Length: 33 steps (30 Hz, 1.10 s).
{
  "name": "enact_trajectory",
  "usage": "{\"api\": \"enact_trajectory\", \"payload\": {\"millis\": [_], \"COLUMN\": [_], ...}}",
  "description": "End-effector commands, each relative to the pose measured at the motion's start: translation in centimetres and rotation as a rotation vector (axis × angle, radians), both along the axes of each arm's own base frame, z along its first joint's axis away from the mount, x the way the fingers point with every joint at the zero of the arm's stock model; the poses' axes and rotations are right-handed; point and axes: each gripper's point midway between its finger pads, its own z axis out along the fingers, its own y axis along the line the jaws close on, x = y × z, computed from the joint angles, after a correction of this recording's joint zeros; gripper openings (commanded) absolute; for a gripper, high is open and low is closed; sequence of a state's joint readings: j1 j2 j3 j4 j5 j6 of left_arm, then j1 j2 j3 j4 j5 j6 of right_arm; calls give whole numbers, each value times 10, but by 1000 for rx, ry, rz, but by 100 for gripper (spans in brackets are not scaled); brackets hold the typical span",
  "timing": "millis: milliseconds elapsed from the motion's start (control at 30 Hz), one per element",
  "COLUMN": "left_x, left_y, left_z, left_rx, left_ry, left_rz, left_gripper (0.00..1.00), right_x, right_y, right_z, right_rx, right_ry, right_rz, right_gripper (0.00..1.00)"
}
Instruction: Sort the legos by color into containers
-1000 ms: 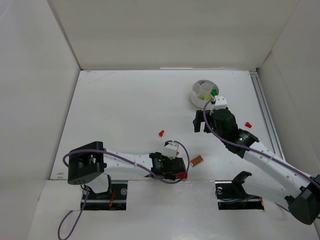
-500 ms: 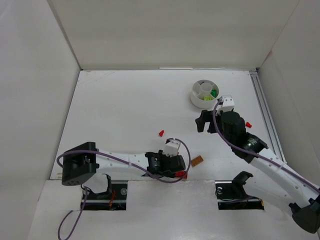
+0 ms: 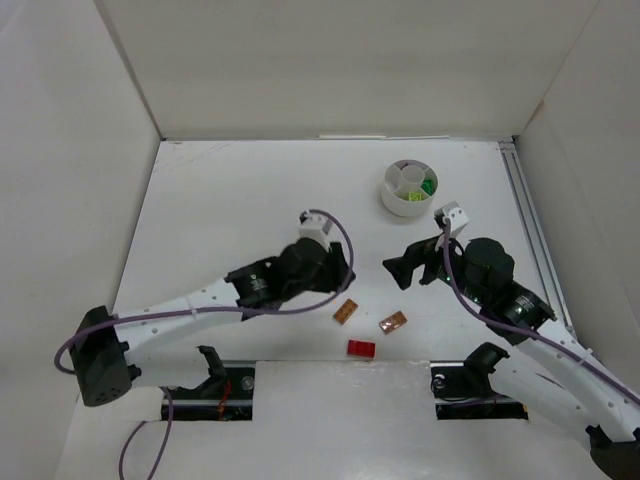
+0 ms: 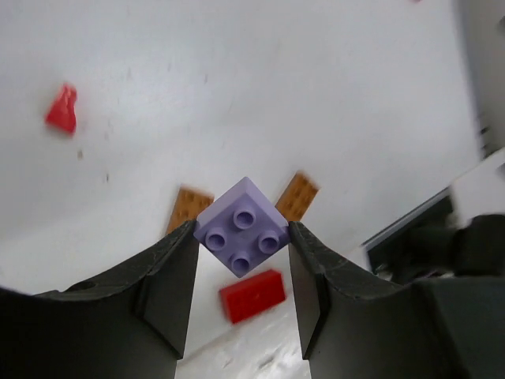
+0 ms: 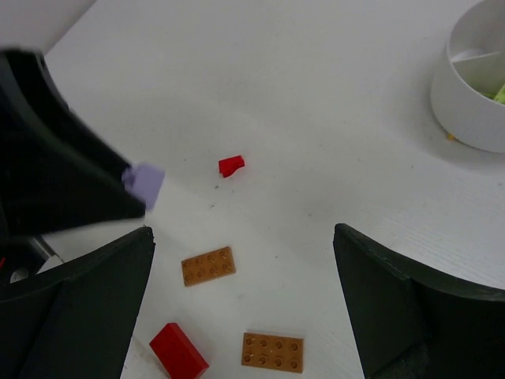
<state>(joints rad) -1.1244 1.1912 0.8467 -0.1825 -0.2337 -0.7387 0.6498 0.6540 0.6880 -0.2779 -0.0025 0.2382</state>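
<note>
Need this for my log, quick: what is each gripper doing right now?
Left gripper: shut on the lilac lego.
Right gripper: open, holding nothing.

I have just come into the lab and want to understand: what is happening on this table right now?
Two arms are sorting small bricks by colour into a round white dish. The left gripper is shut on a lilac brick and holds it above the table. The right gripper is open and empty and hovers nearby. Two orange-brown plates, a red brick and a small red piece lie loose on the table. The dish holds some green pieces.
</note>
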Motion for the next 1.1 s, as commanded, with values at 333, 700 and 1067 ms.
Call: {"api": "enact_trajectory", "payload": {"millis": [333, 700, 1067], "left_x": [22, -20, -29], "left_y": [-15, -22, -19], "left_z": [178, 208, 213], "left_rx": [-528, -729, -750], "left_ry": [-196, -139, -169], "left_rz": [-346, -605, -651], "left_gripper": [20, 22, 22], "right_x": [-54, -38, -60], "right_y": [60, 67, 78], "right_z": [50, 111, 144], "right_rx": [43, 50, 66], "right_ry": [-312, -536, -641], "right_rz": [518, 450, 590], "right_gripper": [100, 100, 100]}}
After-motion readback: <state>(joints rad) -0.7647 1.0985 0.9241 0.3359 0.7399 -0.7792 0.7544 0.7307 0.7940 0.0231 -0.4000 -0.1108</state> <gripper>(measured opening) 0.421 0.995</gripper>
